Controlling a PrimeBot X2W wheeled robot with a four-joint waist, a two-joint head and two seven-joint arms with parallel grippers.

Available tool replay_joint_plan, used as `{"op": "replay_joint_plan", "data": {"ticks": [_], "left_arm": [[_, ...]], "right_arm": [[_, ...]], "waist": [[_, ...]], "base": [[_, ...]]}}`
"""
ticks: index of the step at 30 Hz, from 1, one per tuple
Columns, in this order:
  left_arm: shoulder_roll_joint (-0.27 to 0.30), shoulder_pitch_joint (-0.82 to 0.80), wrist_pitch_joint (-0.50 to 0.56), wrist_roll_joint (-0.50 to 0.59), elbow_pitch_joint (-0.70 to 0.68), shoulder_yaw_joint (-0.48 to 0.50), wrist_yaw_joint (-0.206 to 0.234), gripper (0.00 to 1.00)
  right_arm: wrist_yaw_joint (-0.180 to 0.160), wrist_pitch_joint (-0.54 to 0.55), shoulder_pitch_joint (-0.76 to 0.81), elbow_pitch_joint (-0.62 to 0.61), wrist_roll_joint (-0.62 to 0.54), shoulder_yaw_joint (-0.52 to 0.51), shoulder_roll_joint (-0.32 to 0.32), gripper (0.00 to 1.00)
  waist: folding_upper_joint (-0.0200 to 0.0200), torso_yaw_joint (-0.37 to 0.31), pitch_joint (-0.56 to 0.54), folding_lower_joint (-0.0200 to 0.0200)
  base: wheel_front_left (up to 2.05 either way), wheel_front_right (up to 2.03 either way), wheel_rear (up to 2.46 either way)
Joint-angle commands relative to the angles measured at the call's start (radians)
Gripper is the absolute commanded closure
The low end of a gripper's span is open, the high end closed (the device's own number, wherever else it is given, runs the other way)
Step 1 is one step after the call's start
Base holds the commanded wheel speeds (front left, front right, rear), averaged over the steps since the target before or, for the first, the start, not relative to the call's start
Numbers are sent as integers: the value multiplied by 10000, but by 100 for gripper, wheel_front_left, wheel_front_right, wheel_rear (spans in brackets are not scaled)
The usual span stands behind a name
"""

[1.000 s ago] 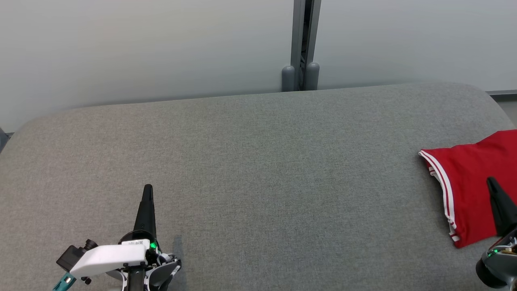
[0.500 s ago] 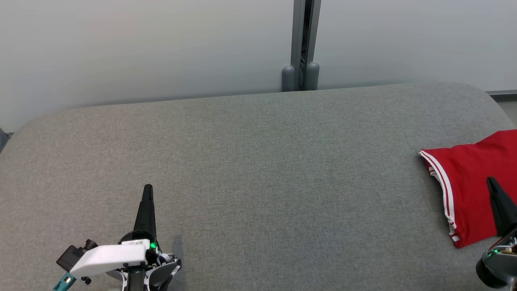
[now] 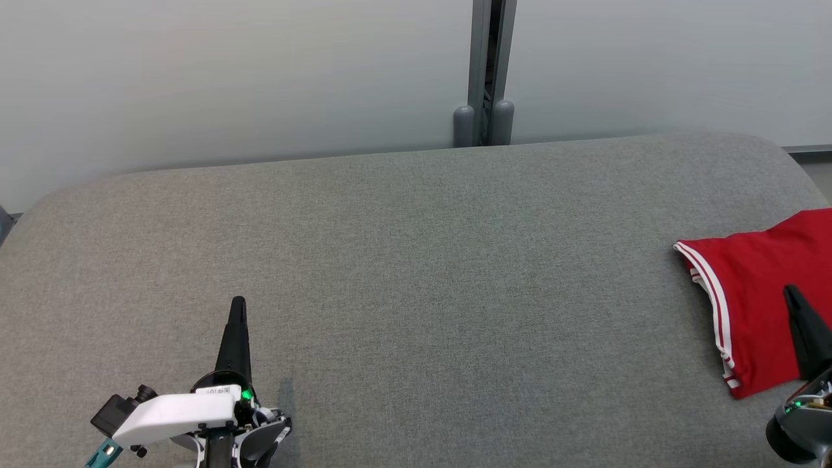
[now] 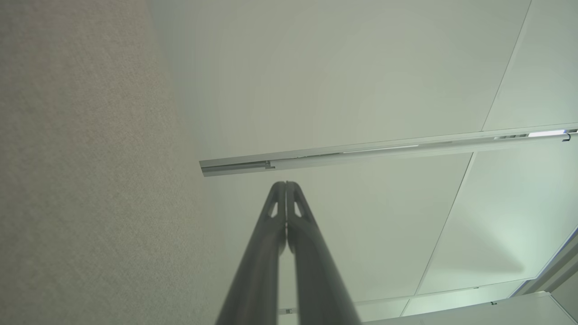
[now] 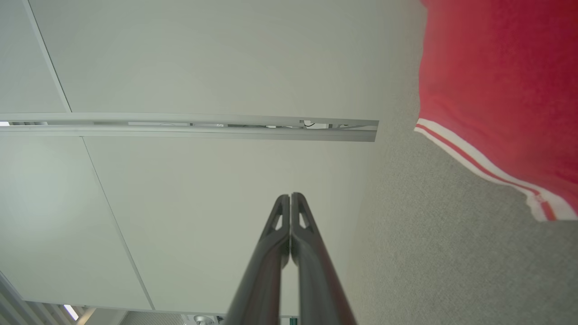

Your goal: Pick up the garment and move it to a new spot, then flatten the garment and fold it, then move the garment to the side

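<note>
The red garment [image 3: 754, 305] lies flat at the right edge of the grey cushion [image 3: 416, 260]. Its side with the white stripes faces the middle, and part of it runs out of the head view. It looks neat and smooth, maybe folded.

This fits two stories: the garment waits to be picked up, or it is folded and put to the side. I cannot tell which. Either way, the fingers should not drag over the cloth and wrinkle it.

The right gripper [image 3: 792, 296] is near the front right corner, with its tip in front of the red cloth. Its fingers are pressed together and hold nothing. In the right wrist view the garment [image 5: 496, 81] lies off to one side of the fingers, not between them.

The left gripper [image 3: 238, 305] is far away, near the front left. It is pressed together and holds nothing too.
</note>
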Motion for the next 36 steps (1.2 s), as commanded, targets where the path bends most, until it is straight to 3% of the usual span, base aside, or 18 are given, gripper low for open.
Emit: {"op": "replay_joint_plan", "data": {"ticks": [1, 36], "left_arm": [[23, -151, -44, -57, -5, 39, -48, 100], [23, -151, -24, -56, -7, 38, -48, 100]], "right_arm": [[0, 41, -95, 2, -34, -16, -11, 100], [0, 58, -88, 1, -41, -34, -2, 100]], "waist": [[0, 0, 0, 0], [0, 0, 0, 0]], "base": [[0, 0, 0], [0, 0, 0]]}}
